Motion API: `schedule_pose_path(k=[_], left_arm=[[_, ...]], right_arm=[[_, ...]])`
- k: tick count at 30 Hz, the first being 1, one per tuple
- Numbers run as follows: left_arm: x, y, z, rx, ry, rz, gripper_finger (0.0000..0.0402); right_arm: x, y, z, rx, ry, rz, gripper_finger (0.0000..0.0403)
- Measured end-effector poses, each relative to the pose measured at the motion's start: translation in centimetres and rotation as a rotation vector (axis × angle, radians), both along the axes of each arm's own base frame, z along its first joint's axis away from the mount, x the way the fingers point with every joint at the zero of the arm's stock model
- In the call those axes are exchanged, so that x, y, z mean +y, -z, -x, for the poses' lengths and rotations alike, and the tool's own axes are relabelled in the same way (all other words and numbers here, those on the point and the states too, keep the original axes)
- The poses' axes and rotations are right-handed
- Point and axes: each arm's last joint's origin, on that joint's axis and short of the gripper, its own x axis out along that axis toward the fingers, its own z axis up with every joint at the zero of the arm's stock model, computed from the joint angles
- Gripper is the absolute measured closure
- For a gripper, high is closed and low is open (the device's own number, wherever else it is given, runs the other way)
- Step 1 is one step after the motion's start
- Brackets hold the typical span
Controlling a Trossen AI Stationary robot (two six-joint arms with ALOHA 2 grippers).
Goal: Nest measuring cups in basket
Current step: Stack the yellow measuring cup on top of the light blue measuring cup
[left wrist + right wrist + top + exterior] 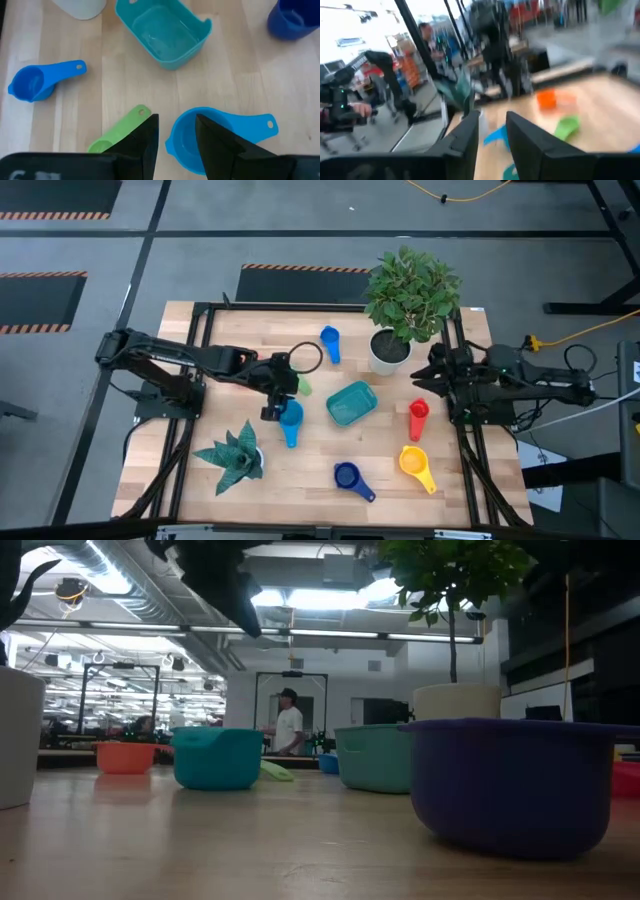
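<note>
The basket [351, 403] sits empty at centre counter [200, 360]. The left end effector [175, 145], fingers parted and holding nothing, hovers above the light blue cup [290, 420], at nine o'clock from the basket. It should straddle that cup's rim squarely before closing. The right end effector [492, 132], also open, is moving at three o'clock.

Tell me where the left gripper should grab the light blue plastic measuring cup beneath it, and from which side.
Probably the rim of the light blue plastic measuring cup, coming straight down. It sits upright and open, and the left gripper hangs over it with its open fingers either side of the wall nearest the green plastic measuring cup. The flat handle lies level with the rim, so it is harder to pinch.
</note>
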Motion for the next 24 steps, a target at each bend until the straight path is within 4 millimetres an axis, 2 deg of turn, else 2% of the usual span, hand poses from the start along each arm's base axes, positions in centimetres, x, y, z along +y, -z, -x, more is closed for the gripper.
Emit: schedule_pose_path(k=[3,10,17,24], left_arm=[[0.0,0.1,0.0,0.005,-0.013,0.010,0.0280],[0.0,0.3,-0.2,0.009,-0.014,0.010,0.0280],[0.0,0.3,-0.2,0.012,-0.014,0.010,0.0280],[0.0,0.3,-0.2,0.008,-0.014,0.010,0.0280]], right_arm=[[0.5,-0.8,-1.3,0.197,-0.052,-0.060,0.0299],[2.9,-1.0,-4.1,0.667,-0.226,-0.238,0.0299],[5.1,1.2,-5.4,1.051,-0.202,-0.318,0.0299],[7.6,3.4,-6.2,1.273,-0.279,-0.343,0.0299]])
